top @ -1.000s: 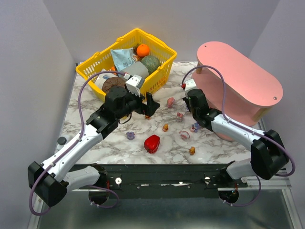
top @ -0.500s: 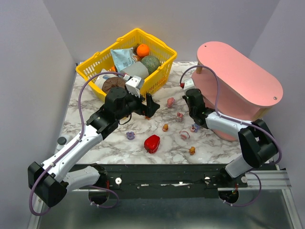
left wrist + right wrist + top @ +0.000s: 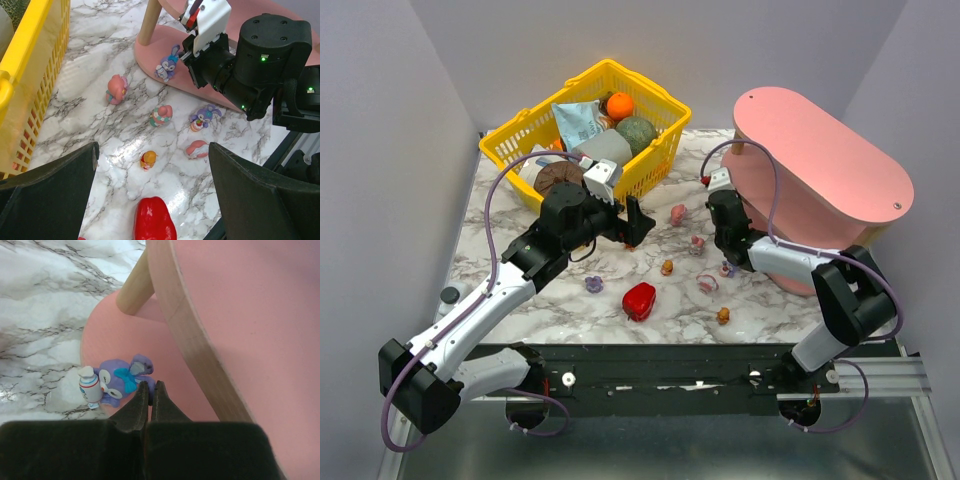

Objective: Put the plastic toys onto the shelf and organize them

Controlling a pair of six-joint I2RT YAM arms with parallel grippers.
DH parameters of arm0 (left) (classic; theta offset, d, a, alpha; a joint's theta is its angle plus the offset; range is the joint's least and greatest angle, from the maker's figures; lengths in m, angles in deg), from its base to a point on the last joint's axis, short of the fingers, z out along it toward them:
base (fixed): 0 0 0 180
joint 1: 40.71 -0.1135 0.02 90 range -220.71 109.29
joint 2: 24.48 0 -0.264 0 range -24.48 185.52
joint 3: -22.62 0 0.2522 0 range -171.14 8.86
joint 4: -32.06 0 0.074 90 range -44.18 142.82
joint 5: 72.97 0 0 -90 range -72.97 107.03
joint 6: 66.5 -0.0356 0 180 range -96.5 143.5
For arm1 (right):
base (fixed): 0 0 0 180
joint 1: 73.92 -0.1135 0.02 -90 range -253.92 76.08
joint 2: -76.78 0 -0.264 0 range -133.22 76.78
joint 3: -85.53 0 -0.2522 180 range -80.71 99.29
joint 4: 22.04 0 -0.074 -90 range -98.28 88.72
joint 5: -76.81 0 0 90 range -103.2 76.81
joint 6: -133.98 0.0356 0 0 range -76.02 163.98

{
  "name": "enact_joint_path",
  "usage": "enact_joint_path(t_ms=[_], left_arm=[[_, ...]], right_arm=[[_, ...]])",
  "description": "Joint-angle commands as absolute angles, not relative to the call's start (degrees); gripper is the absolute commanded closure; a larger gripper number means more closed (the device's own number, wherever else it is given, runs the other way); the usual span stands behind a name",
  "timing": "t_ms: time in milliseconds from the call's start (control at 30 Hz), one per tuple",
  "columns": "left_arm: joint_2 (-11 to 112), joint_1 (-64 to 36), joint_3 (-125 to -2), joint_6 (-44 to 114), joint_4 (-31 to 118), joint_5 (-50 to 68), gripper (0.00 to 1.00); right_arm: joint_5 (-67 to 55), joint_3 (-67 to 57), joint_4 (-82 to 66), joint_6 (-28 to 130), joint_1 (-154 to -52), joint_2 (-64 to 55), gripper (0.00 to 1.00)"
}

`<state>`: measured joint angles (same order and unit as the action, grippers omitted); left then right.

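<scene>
Marble tabletop (image 3: 675, 305) carries a pink shelf (image 3: 820, 150) on our right side and a yellow basket (image 3: 655, 162) at the back. We see one purple bunny toy (image 3: 117, 377) held over the shelf's bottom board (image 3: 107, 335) near a wooden post (image 3: 134, 287). The right fingers (image 3: 137, 407) are pressed together on its ear. The left fingers (image 3: 50, 195) hang spread wide above the other toys (image 3: 161, 115), which lie scattered on the marble near a red pepper (image 3: 154, 225).
</scene>
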<state>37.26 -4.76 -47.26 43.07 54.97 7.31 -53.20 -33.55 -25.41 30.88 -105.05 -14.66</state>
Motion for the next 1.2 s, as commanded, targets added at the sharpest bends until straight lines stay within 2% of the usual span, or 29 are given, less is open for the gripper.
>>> enact_joint_path(t_ms=[0, 733, 1167], left_arm=[[37.49, -5.11, -47.22, 42.75, 54.79, 6.22, 0.01], [38.37, -5.38, -47.22, 42.57, 55.40, 6.39, 0.01], [38.28, -5.55, -46.95, 42.48, 55.14, 6.31, 0.01]], right_arm=[[-56.52, -34.57, -27.27, 32.73, -103.98, -16.82, 0.99], [-59.60, -31.31, -31.49, 30.62, -103.10, -19.46, 0.99], [-58.90, -29.39, -26.92, 32.38, -102.84, -18.41, 0.79]])
